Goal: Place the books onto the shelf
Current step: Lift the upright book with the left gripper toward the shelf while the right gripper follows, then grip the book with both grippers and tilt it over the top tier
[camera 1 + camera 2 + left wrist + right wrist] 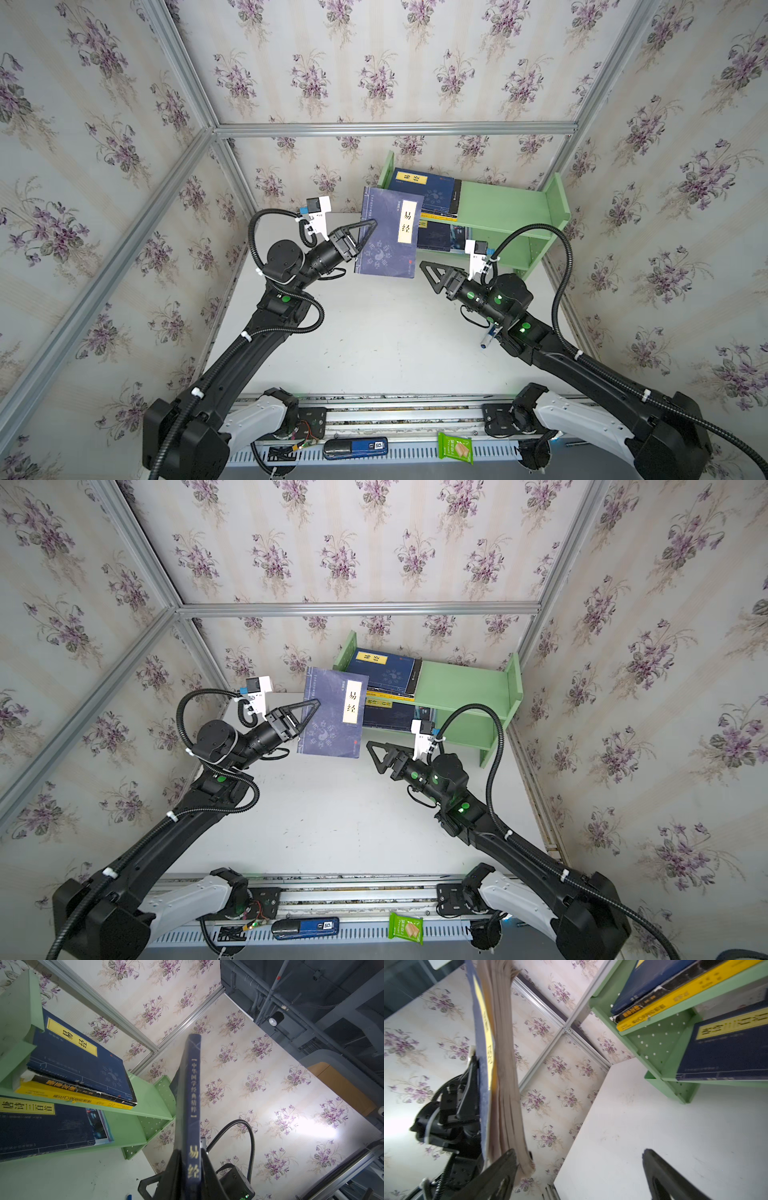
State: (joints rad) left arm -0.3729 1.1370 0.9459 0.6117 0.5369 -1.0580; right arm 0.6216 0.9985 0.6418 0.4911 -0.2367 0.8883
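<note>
The left gripper (365, 232) (309, 710) has its jaws clamped on a blue-grey book (390, 232) (332, 717) with a cream title label. They grip it at the spine edge, one jaw on each cover, as the left wrist view shows (192, 1105). The book hangs clear of the worktop (395, 340), tilted, with its front cover facing the top cameras, and its loose pages fan and droop in the right wrist view (500, 1064).

The green shelf (503, 203) (457, 688) stands at the far right corner of the worktop. In both top views the held book overlaps the shelf's left end.

That end is crowded. On the upper tier a navy book (424, 187) (79, 1059) lies flat on a black book (62, 1085), which lies on a yellow book (72, 1097). On the lower tier another navy book (434, 237) (41, 1126) lies on a magazine (101, 1124). The right half of the upper tier shows bare green board.

The right gripper (428, 270) (374, 750) (577, 1159) hovers in front of the lower tier with its jaws wide and empty, close to the held book's near corner. Whether it touches the pages cannot be told.

A marker pen (488, 336) lies near the worktop's right edge, partly under the right arm. On the rail along the front edge lie a blue device (355, 448) and a green snack packet (455, 448).
</note>
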